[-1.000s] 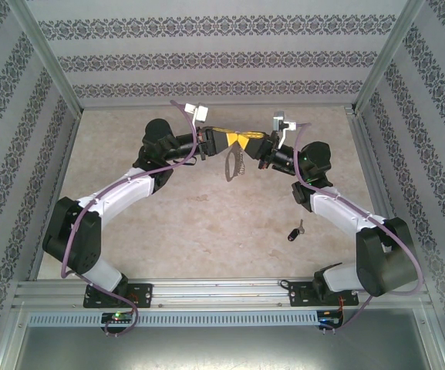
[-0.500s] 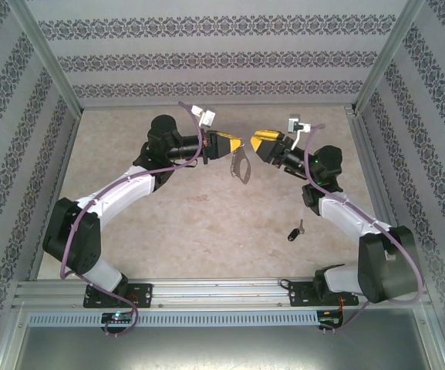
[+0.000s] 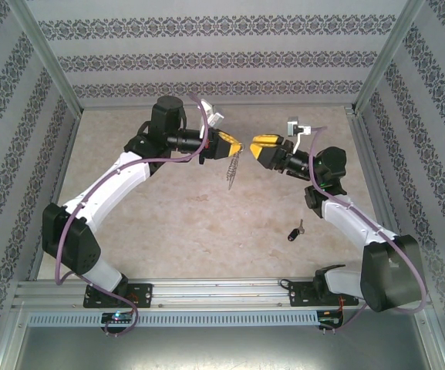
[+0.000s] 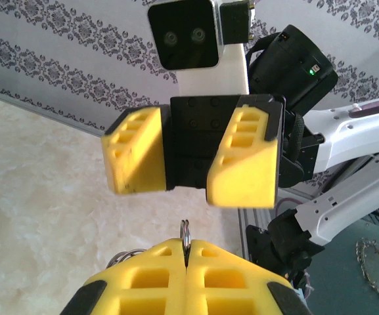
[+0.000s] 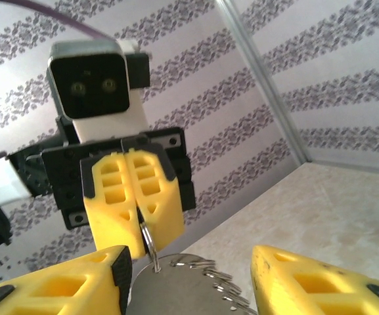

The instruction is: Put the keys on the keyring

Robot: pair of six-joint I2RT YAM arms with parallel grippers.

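I see the keyring (image 4: pixel 185 231) dangling from the left hand (image 4: pixel 186 252); the key (image 3: pixel 294 231) is too small to resolve.

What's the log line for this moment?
left gripper: shut on keyring, aloft | right gripper: open, apart | key: on table, untouched

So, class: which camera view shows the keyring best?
Right wrist: the keyring hangs close-up, pinched in the shut left gripper. Top external shows it small and dangling; left wrist shows just its tip above the fingers.
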